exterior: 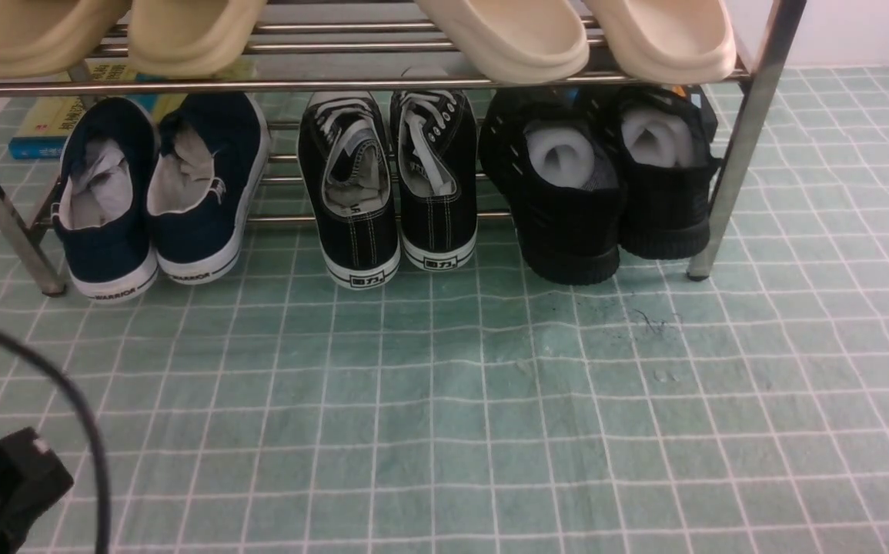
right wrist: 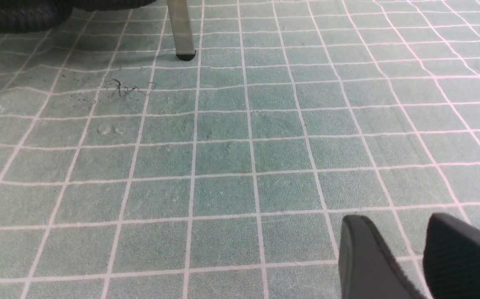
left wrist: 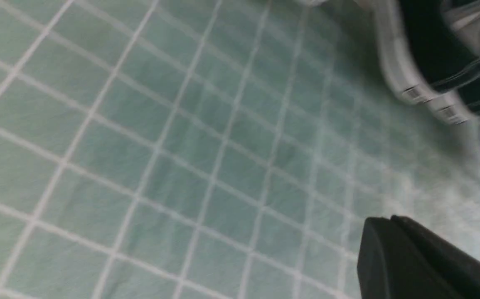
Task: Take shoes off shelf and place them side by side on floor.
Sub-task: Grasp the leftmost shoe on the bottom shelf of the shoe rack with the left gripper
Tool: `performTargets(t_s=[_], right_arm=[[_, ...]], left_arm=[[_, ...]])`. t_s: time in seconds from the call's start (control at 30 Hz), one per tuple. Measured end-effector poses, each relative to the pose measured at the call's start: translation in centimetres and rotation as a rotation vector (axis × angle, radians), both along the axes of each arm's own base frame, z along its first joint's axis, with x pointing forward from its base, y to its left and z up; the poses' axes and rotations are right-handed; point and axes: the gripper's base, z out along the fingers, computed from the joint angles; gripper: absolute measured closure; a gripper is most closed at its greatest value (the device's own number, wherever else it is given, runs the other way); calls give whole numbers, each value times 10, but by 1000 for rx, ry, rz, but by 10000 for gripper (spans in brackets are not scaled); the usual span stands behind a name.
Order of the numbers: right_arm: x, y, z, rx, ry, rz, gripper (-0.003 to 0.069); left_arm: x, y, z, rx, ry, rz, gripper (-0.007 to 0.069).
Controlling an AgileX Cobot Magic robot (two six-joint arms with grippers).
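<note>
Soft, even light lies over the pale green floor with its white grid [exterior: 490, 400], and shadows are faint. Glare streaks the shiny metal-tube shelf [exterior: 382, 83]. My left wrist view is motion-blurred; the others are sharp.

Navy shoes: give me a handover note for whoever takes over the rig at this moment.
Left pincer: shut, empty.
Right pincer: open, empty, over the floor.
Navy shoes: both on the lower tier of the shelf, at the robot's left end, heels toward the robot.
Done: nothing yet.
Left: take both shoes off and set them side by side on the floor.
</note>
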Motion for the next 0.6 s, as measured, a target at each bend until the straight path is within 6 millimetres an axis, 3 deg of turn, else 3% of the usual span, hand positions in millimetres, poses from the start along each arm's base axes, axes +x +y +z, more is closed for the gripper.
performTargets(t_s=[0.1, 0.13, 0.17, 0.33, 0.43, 0.6], right_arm=[[0, 0, 0, 0, 0, 0, 419], [0, 0, 0, 0, 0, 0, 419], [0, 0, 0, 0, 0, 0, 419], [0, 0, 0, 0, 0, 0, 419], [0, 0, 0, 0, 0, 0, 419], [0, 0, 0, 0, 0, 0, 419]], left_arm=[[39, 7, 8, 156, 98, -2, 620], [42, 7, 9, 163, 99, 1, 620], [64, 11, 15, 230, 116, 14, 610], [132, 23, 37, 385, 156, 109, 550], [169, 37, 38, 470, 249, 190, 514], [198, 62, 34, 620, 472, 216, 523]])
